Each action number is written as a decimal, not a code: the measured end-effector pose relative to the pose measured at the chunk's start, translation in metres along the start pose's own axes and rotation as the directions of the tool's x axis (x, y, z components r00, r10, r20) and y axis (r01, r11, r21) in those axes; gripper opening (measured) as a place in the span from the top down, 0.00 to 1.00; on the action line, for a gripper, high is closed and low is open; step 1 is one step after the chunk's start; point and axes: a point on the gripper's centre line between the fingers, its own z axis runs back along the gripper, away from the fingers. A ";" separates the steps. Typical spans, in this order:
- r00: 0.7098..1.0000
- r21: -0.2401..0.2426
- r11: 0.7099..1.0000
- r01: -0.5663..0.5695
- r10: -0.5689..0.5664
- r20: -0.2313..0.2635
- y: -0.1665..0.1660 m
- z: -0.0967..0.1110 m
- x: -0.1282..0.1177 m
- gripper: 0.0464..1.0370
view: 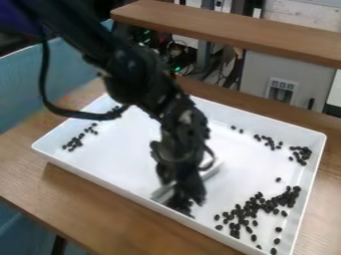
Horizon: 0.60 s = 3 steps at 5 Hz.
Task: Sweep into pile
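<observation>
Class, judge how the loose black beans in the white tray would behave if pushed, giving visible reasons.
The beans would probably roll or skid easily, being small and rounded on a smooth-looking floor. They would likely scatter rather than move as one lump, since strays lie around the clusters. The tray's raised walls should stop most of them.

Bright, diffuse light; pale glare in the tray (123, 144); soft shadow on the table (86, 201)

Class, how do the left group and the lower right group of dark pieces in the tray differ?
The left group has few pieces; the lower right group has many. The left group makes a short patch; the lower right group spreads wider. Both consist of small dark pieces.
</observation>
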 end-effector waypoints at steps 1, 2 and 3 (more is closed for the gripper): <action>0.999 -0.015 1.000 0.028 -0.027 0.027 -0.034 0.000 0.019 0.66; 0.997 -0.033 0.998 0.062 -0.060 0.054 -0.063 0.003 0.031 0.66; 0.998 -0.042 0.999 0.020 -0.018 0.063 -0.066 0.004 0.036 0.66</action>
